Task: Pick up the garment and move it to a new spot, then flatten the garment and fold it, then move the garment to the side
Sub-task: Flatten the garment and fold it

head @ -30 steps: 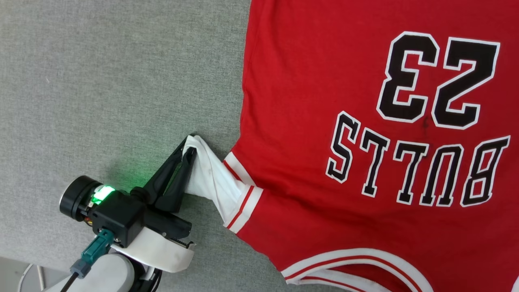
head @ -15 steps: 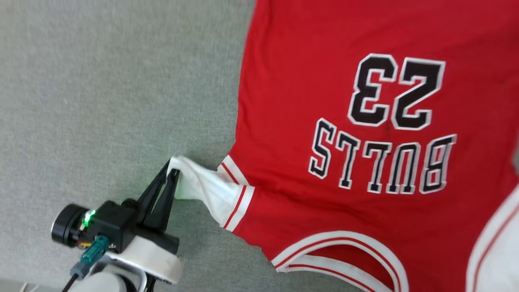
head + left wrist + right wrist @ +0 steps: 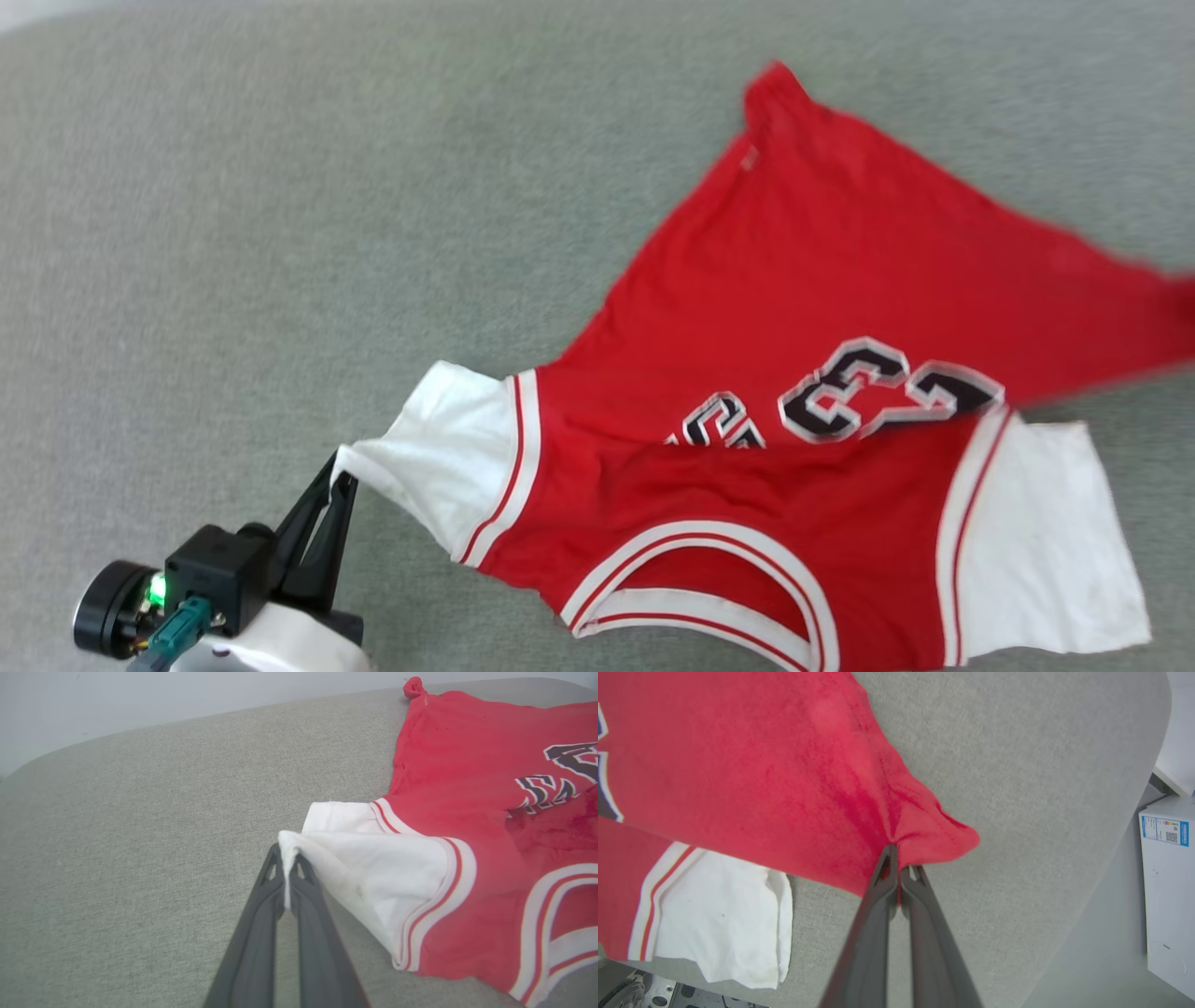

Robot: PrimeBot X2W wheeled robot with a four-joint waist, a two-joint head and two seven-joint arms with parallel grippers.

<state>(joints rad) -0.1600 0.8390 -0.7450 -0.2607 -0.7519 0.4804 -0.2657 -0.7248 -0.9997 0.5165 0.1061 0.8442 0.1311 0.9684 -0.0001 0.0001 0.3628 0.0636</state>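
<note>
A: Head view: where is the garment [image 3: 840,233]?
B: Draped limp and light over the grey surface [image 3: 233,233]. Left wrist view: the left gripper [image 3: 286,851] pinches its white sleeve [image 3: 373,877]. Right wrist view: the right gripper [image 3: 899,858] clamps a red corner [image 3: 943,835]

The place looks like a lab or test room, not a home. A wide table [image 3: 233,233] with a rounded edge is covered in plain grey cloth. Behind it is a pale wall [image 3: 140,700]. Beside it, on a smooth grey floor [image 3: 1101,961], stands a white box [image 3: 1167,896] with a printed label [image 3: 1168,829].
</note>
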